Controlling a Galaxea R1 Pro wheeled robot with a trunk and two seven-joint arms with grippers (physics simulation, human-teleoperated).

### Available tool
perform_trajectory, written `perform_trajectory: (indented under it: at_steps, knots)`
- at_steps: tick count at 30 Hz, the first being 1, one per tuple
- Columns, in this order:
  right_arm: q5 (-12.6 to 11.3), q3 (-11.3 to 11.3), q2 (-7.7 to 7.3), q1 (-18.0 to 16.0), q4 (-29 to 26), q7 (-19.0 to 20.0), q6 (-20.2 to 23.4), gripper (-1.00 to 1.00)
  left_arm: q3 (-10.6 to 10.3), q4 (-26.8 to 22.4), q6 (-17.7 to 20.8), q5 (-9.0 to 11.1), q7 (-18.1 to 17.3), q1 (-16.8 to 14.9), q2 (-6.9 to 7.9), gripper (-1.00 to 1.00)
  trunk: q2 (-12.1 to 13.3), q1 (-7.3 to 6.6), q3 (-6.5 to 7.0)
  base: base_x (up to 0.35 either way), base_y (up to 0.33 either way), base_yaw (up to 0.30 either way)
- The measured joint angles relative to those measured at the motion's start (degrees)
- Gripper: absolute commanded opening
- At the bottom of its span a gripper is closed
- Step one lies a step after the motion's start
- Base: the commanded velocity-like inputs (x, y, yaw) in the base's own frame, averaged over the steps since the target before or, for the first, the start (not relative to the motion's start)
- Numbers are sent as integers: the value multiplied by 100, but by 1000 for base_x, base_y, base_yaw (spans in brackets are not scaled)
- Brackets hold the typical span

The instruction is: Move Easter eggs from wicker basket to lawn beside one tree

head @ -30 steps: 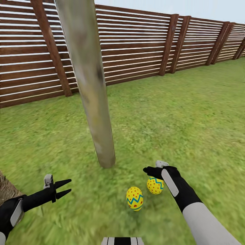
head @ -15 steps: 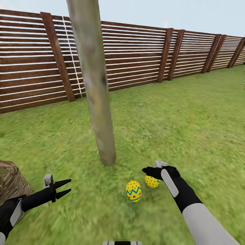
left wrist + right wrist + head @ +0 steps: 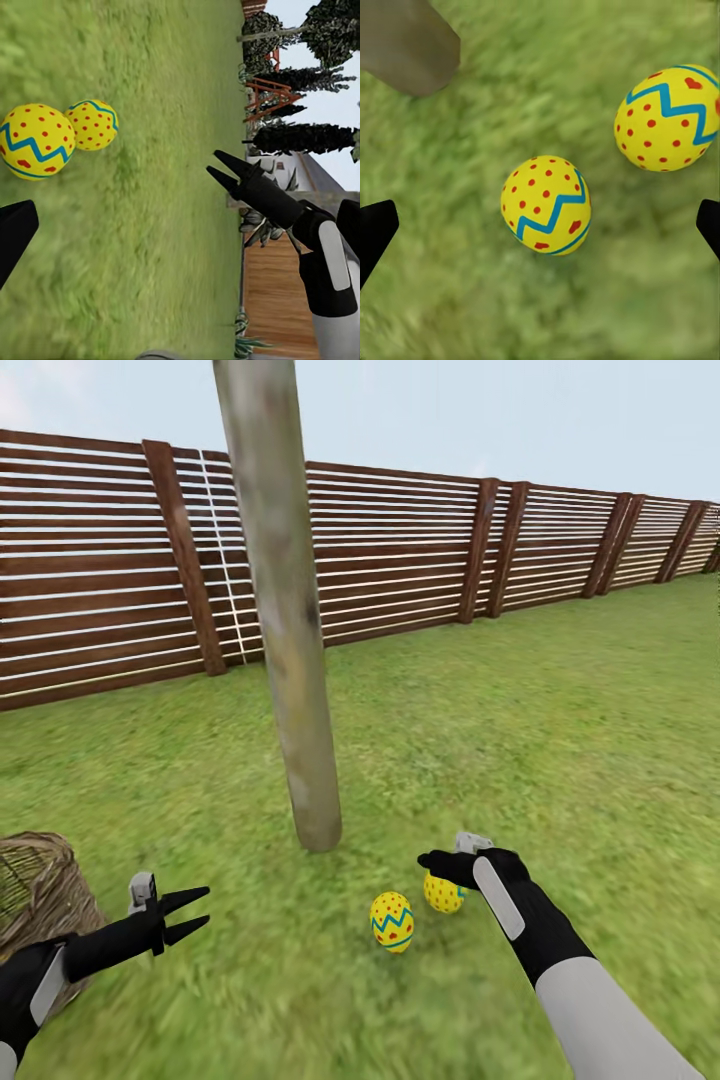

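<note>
**Two eggs on the lawn by the tree; basket at my left**

My left gripper (image 3: pixel 190 911) hangs low over the grass at my near left, its two dark fingers spread in a narrow V with nothing between them. My right gripper (image 3: pixel 436 860) is held out just above the farther of two Easter eggs. In the right wrist view its fingertips (image 3: pixel 376 229) stand wide apart at either edge, the egg lying free on the grass between them and touching neither.

The wicker basket (image 3: pixel 40 890) sits on the lawn at my far left, just behind my left forearm. Part of its open weave and rim is visible; I cannot tell what, if anything, lies inside.

The nearer Easter egg (image 3: pixel 392 921) lies on the lawn (image 3: pixel 560 760) ahead of me, yellow with red dots and a blue-green zigzag band. The second egg (image 3: pixel 443 893) lies just beside it, slightly farther off and to the right, partly covered by my right gripper. The left wrist view shows the two eggs close together, near touching. I can account for two eggs on the grass.

Just beyond the eggs stands the tree (image 3: pixel 290 660), a bare pale grey-beige trunk rising from the grass; both eggs lie near its foot.

Farthest off, the dark brown slatted fence (image 3: pixel 400 550) bounds the garden, under a pale sky.
</note>
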Motion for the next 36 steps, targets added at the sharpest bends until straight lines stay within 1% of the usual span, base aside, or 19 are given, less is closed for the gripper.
perform_trajectory:
  at_steps: [9,11,12,15,16,18,19,22,23,26,36]
  knots:
    - [0,-4,3,-1,3,1,-4,100,-2,0,-3,0,7,0,-11,100,12,-23,200,0,0,0]
    - [-44,-7,6,-4,2,-1,-2,100,-3,1,-3,0,9,0,-15,100,15,-28,244,0,0,0]
    - [-107,-12,5,-5,1,-3,0,100,-5,1,-3,-3,9,0,-16,100,16,-31,266,0,0,0]
    - [-403,-28,-11,-6,-2,-6,40,100,-2,1,-3,-29,10,0,-17,100,20,-39,333,0,0,0]
    - [-461,-29,-17,-6,-3,-6,46,100,-1,1,-3,-32,10,0,-17,100,21,-41,355,0,0,0]
    - [-688,-34,-48,-6,0,-7,62,100,-1,0,-3,-39,9,0,-17,100,24,-46,399,0,0,0]
    - [-858,-45,-63,-6,1,-6,67,100,0,1,-3,-41,9,0,-16,100,26,-49,421,0,0,0]
    - [-1061,-72,-72,-6,-5,-6,69,100,0,-2,-3,-43,9,0,-11,100,31,-57,488,0,0,0]
    - [-1098,-75,-72,-6,-6,-3,68,100,0,-2,-3,-43,9,0,-10,100,70,-79,506,0,0,0]
    - [-1147,-77,-70,-6,-5,-1,69,100,0,-1,-3,-44,9,0,-9,100,191,-145,560,0,0,0]
    - [-1174,-69,-44,-4,0,1,63,100,-1,0,-3,-43,9,0,3,100,592,-364,739,0,0,-3]
